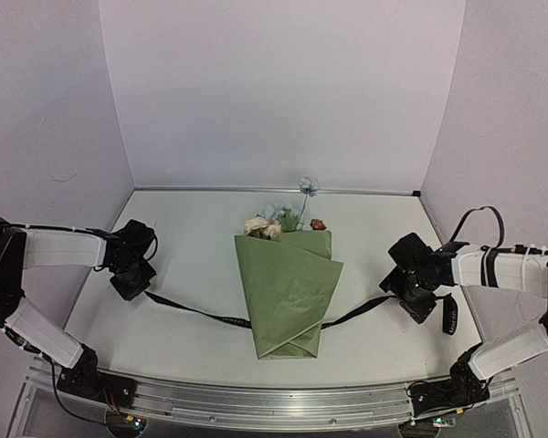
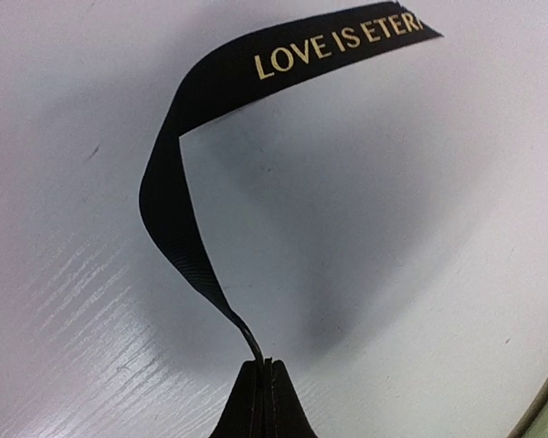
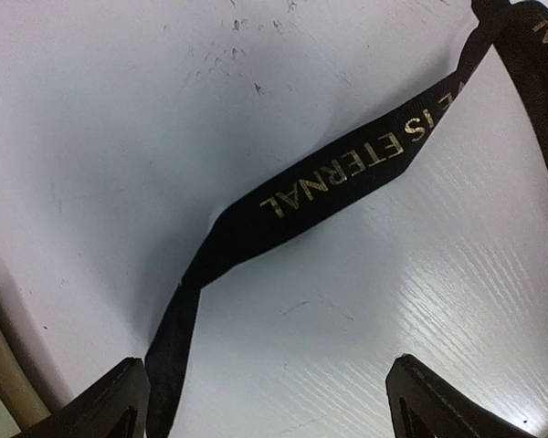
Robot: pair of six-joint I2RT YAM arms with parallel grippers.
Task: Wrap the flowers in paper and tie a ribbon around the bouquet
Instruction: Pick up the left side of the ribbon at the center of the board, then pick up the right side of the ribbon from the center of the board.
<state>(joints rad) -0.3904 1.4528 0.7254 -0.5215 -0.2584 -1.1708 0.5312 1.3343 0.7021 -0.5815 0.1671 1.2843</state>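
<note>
**Desk:** Right, what do you have in the middle?

**Me:** I have the bouquet (image 1: 288, 292) lying flat on the table (image 1: 183, 228). Its narrow end points toward the arm bases and its wide end toward the back wall.

**Desk:** Is the wrap closed?

**Me:** The olive paper (image 1: 297, 265) is folded over itself into a cone. The flowers (image 1: 272, 224) show above its wide end. I see cream and pale blue heads, a brownish one at the right, and one blue bloom on a thin stem standing higher than the others.

**Desk:** And the ribbon?

**Me:** The ribbon (image 1: 201, 313) lies across the table. It meets the paper's left edge low on the cone and comes out again at the right edge. The stretch between is hidden by the paper.

**Desk:** Left side?

**Me:** My left gripper (image 2: 267, 365) is clenched on the ribbon near its left end. On the wrist camera the fingers are pressed together with the black strip pinched at their tips. From there the strip curls up and away, with its gold lettering facing the lens.

**Desk:** Right side?

**Me:** My right gripper (image 3: 260, 383) is released, jaws wide apart, low over the table. The ribbon runs diagonally through the gap, close against one finger, and I cannot tell whether it touches. From above, that gripper sits at the ribbon's right stretch, well apart from the bouquet.
</note>
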